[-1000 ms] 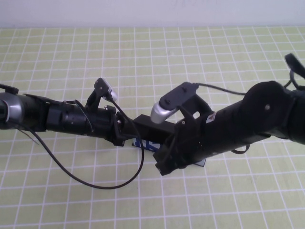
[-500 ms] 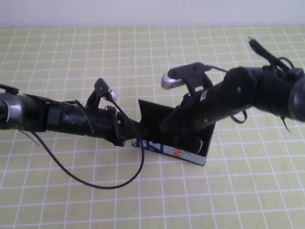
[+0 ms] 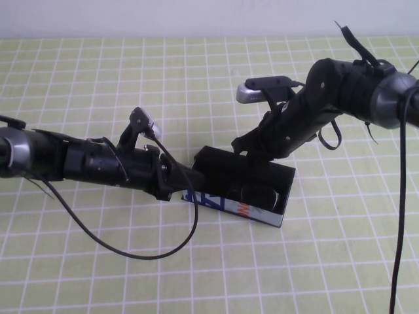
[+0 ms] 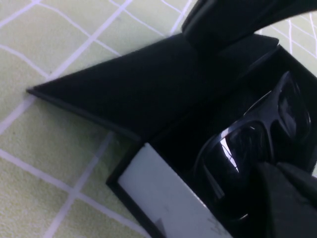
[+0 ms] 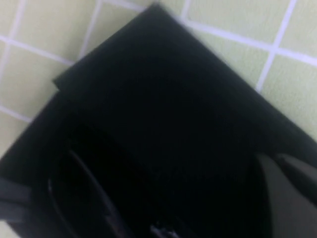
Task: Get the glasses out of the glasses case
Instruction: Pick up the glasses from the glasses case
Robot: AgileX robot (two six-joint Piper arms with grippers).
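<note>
Right gripper [image 3: 245, 145] is up at the rear edge of the glasses case [image 3: 239, 186], at the raised lid. I cannot tell whether its fingers are parted or closed; the arm's own bulk hides them from the high camera, and its wrist camera shows mostly black lid.

Change over the last second: my right arm was held higher over the case, hiding nearly all of it. Now it has swung back and down toward the far right, and the lid has come open with it. The box interior is exposed.

Left gripper [image 3: 190, 178] has not moved. It sits at the left end of the case, against the printed front side; grip state not readable from here either, though I judge it is bracing the box.

Glasses [image 4: 247, 144] are in the open case, lying along its length toward the right end. Left wrist camera shows the thick black frame and a glossy lens clearly, with a dark fingertip in the corner of that view close to them.

Meaning for the task: the opening step looks done; extraction not yet begun. Next I would need one gripper down into the box on the frame. Risk as I see it: lid dropping back if the right arm lets go of it.
</note>
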